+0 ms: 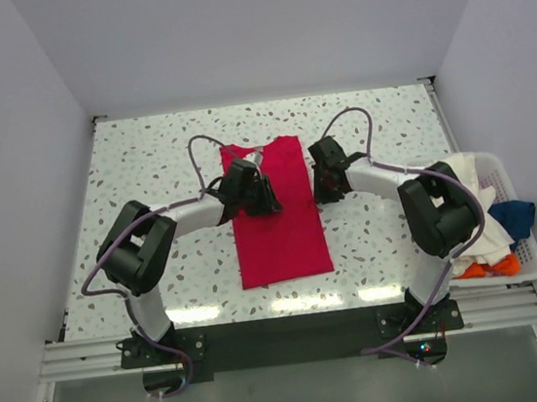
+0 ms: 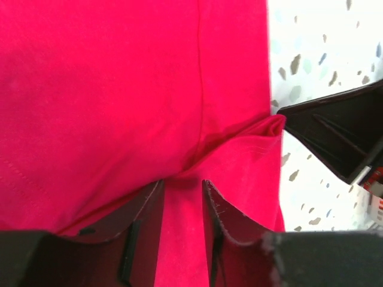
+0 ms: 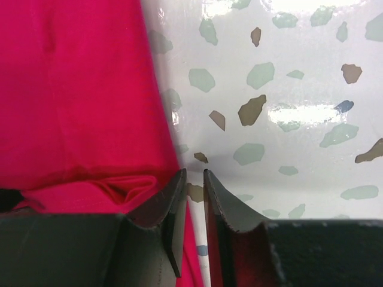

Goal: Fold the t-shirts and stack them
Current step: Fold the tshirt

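Observation:
A crimson-red t-shirt (image 1: 280, 229) lies on the table as a long, narrow folded strip. My left gripper (image 1: 266, 199) rests on its middle. In the left wrist view the left gripper (image 2: 182, 182) is open, with red cloth (image 2: 119, 89) showing in the gap and a fold ridge running off to the right. My right gripper (image 1: 320, 193) is at the shirt's right edge. In the right wrist view the right gripper (image 3: 194, 173) is nearly closed on the shirt's hem, and a small crumpled fold (image 3: 119, 188) lies just to its left.
A white slatted basket (image 1: 534, 262) stands at the table's right edge and holds cream-white (image 1: 474, 197), dark blue (image 1: 514, 218) and orange (image 1: 488, 269) shirts. The speckled table (image 1: 148, 177) is walled in on three sides. The right gripper's black body (image 2: 335, 131) shows close by in the left wrist view.

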`<state>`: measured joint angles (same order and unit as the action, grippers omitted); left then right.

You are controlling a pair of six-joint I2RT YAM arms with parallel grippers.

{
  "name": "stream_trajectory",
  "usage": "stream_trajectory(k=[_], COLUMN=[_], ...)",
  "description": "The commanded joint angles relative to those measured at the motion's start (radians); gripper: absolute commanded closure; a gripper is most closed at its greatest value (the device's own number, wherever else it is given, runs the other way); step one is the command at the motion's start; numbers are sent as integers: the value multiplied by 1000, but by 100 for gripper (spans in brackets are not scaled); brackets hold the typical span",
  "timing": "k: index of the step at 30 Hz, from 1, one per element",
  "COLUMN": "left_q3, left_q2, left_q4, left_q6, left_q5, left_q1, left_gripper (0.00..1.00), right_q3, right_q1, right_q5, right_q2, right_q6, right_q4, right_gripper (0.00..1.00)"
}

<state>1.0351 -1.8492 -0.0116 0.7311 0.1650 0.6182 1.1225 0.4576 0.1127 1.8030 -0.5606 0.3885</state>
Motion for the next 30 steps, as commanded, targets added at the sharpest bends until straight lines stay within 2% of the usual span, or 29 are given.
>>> stream_trajectory(k=[1, 5, 7, 13, 19, 24, 30], left_q3=[28, -70, -169, -435, -614, -694, -767], left_q2=[135, 280, 385, 654, 815, 861, 877], left_q4=[1, 51, 71, 162, 206, 207, 191], left_q6=[-48, -21, 16, 109, 206, 240, 263], left_q5=[2, -13, -15, 5, 79, 136, 180], left_q1=[-14, -37, -64, -90, -90, -87, -68], left_gripper=[62, 57, 54, 48, 46, 46, 46], right_q3=[5, -52, -124, -357, -521, -593, -654], right_q1=[-11, -19, -19, -19, -19, -17, -17], right_q5=[-1, -77, -142, -316, -415, -464, -508], right_q2=[-102, -203, -250, -456, -599, -643, -617], right_q6=[16, 10, 4, -18, -53, -87, -108], right_q4=[16, 26, 23, 39, 67, 72, 27], right_gripper=[75, 58, 54, 54, 54, 54, 54])
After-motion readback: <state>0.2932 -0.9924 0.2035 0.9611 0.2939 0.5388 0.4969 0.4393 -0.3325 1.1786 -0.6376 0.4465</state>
